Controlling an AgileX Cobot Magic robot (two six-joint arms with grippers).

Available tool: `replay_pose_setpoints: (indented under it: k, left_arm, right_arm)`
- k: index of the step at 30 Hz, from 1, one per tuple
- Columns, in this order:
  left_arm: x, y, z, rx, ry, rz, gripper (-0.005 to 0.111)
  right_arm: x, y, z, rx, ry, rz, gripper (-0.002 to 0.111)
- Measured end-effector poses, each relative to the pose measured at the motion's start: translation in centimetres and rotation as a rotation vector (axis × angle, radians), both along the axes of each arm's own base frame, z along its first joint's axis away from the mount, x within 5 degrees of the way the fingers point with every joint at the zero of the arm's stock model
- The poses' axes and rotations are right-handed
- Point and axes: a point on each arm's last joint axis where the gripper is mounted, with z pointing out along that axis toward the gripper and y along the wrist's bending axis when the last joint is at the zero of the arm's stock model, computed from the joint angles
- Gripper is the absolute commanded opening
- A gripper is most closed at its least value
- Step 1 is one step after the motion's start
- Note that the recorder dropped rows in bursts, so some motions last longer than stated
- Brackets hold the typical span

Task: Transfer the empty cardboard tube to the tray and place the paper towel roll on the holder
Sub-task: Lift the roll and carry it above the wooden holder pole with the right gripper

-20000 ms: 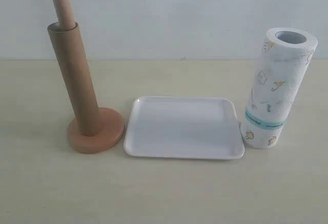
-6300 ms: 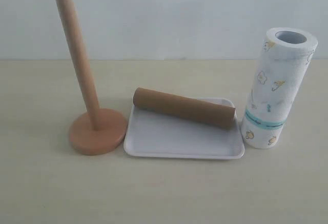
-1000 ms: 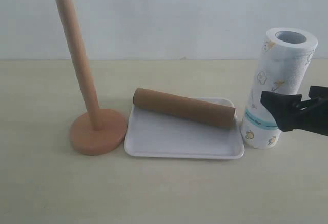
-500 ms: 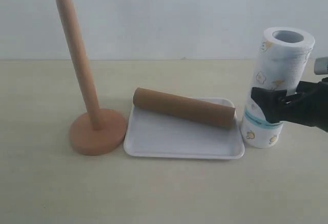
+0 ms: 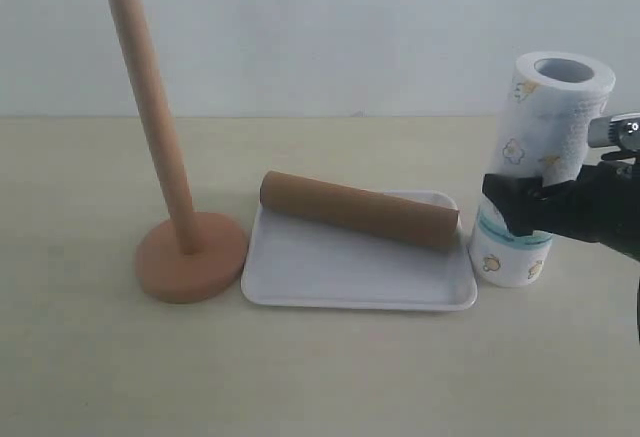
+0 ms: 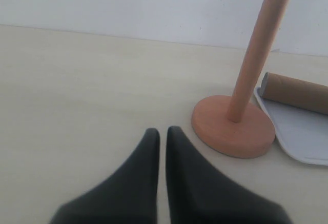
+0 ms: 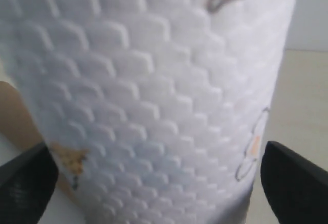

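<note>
On the exterior view's right, the right gripper (image 5: 515, 212) has closed in over the last 1 second and now straddles the standing paper towel roll (image 5: 548, 127). The empty cardboard tube (image 5: 360, 210) lies across the tray (image 5: 350, 282), and the holder (image 5: 165, 157) stands bare. Left wrist: the left gripper (image 6: 162, 137) is pinched closed, empty, near the holder's base. Right wrist: jaws spread, flanking the roll, no squeeze showing. Only the roll's transfer remains, I judge.

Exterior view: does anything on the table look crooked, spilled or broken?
Nothing is spilled or damaged. The only askew thing is the empty cardboard tube, lying slantwise across the tray, its right end at the rim beside the paper towel roll.
</note>
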Motion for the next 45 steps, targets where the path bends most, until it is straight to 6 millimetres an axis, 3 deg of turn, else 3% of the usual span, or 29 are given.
replay_pose_setpoints:
  k: [4,7,10,16,25,27,33,39,45]
  left_arm:
    - [0.0,0.0,0.0,0.0,0.0,0.0,0.004]
    - [0.0,0.0,0.0,0.0,0.0,0.0,0.004]
    - [0.0,0.0,0.0,0.0,0.0,0.0,0.004]
    - [0.0,0.0,0.0,0.0,0.0,0.0,0.004]
    - [0.0,0.0,0.0,0.0,0.0,0.0,0.004]
    - [0.0,0.0,0.0,0.0,0.0,0.0,0.004]
    - [0.0,0.0,0.0,0.0,0.0,0.0,0.004]
    - [0.0,0.0,0.0,0.0,0.0,0.0,0.004]
    - [0.0,0.0,0.0,0.0,0.0,0.0,0.004]
  right_arm:
    - [0.3,0.0,-0.1,-0.001,0.001,-0.005,0.103]
    - [0.4,0.0,-0.1,-0.003,-0.001,-0.005,0.094]
    - [0.4,0.0,-0.1,-0.016,-0.007,0.0,0.067]
    - [0.4,-0.1,-0.1,-0.028,-0.009,0.001,-0.001]
    - [0.3,-0.2,0.2,-0.03,-0.001,-0.009,0.0]
    - [0.1,-0.3,1.3,-0.013,-0.008,-0.027,0.0]
    - [-2.5,0.1,10.1,0.056,-0.213,-0.046,0.0]
    - [-4.7,6.4,19.6,0.066,-0.333,0.159,0.0]
    - [-6.2,11.1,25.7,0.087,-0.396,0.256,0.0]
